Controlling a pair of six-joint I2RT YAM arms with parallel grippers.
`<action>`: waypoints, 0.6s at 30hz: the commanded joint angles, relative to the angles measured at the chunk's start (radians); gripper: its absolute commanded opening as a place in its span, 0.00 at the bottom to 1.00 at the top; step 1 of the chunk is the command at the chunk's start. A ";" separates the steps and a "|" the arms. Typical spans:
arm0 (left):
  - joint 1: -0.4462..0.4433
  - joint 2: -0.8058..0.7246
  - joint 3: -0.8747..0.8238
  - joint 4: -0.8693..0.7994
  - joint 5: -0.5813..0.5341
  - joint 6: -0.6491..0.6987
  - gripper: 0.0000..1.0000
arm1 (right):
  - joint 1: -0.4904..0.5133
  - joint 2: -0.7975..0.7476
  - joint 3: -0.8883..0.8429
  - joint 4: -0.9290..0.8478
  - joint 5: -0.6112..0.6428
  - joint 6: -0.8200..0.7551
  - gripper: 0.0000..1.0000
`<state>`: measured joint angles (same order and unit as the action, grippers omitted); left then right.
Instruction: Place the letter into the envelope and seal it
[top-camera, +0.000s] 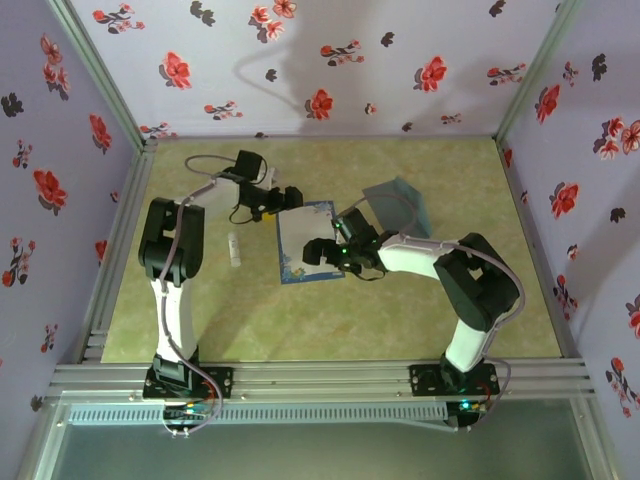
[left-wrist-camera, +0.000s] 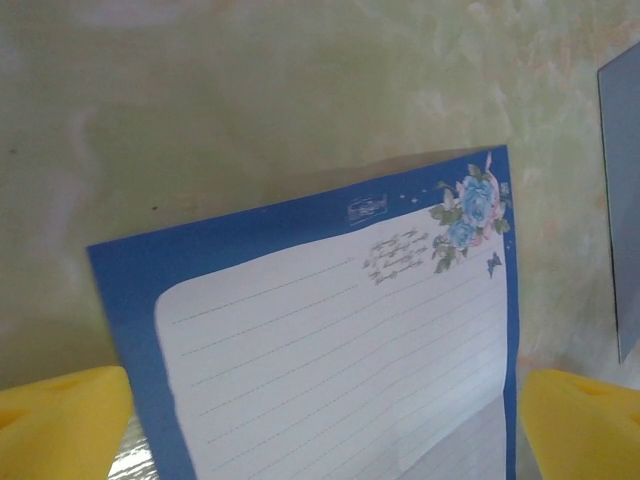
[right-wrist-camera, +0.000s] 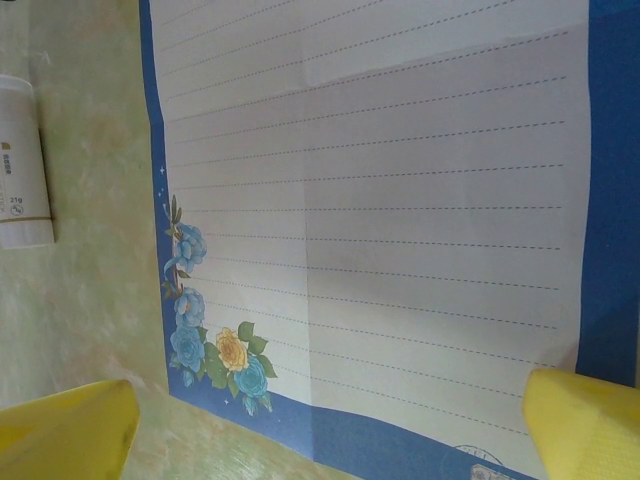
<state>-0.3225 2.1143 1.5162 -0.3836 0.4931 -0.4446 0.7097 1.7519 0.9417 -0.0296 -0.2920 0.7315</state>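
The letter (top-camera: 308, 243), white lined paper with a blue border and a floral corner, lies unfolded on the table mid-scene, with fold creases across it. The grey envelope (top-camera: 398, 205) lies just beyond its far right corner. My left gripper (top-camera: 283, 201) hovers open at the letter's far left corner. In the left wrist view the letter (left-wrist-camera: 340, 340) spans the gap between the yellow fingertips (left-wrist-camera: 60, 420), and the envelope (left-wrist-camera: 622, 200) shows at the right edge. My right gripper (top-camera: 320, 251) is open over the letter's near part. The right wrist view has the letter (right-wrist-camera: 380, 200) under the spread fingers (right-wrist-camera: 585, 425).
A small white stick (top-camera: 234, 249) lies left of the letter, and the stick (right-wrist-camera: 22, 170) also appears at the left edge of the right wrist view. Floral walls enclose the green table (top-camera: 250, 320) on three sides. An aluminium rail runs along the near edge.
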 joint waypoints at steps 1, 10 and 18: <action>-0.012 0.033 0.035 -0.031 0.057 0.030 1.00 | 0.006 0.024 0.025 -0.037 0.017 -0.026 0.99; -0.015 0.011 0.037 -0.031 0.113 0.035 1.00 | 0.006 0.043 0.046 -0.038 0.018 -0.029 0.99; -0.011 -0.078 0.063 -0.126 -0.005 0.058 1.00 | 0.005 0.026 0.056 -0.072 0.046 -0.059 0.99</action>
<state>-0.3340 2.1090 1.5314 -0.4316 0.5350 -0.4221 0.7097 1.7733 0.9756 -0.0532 -0.2836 0.7055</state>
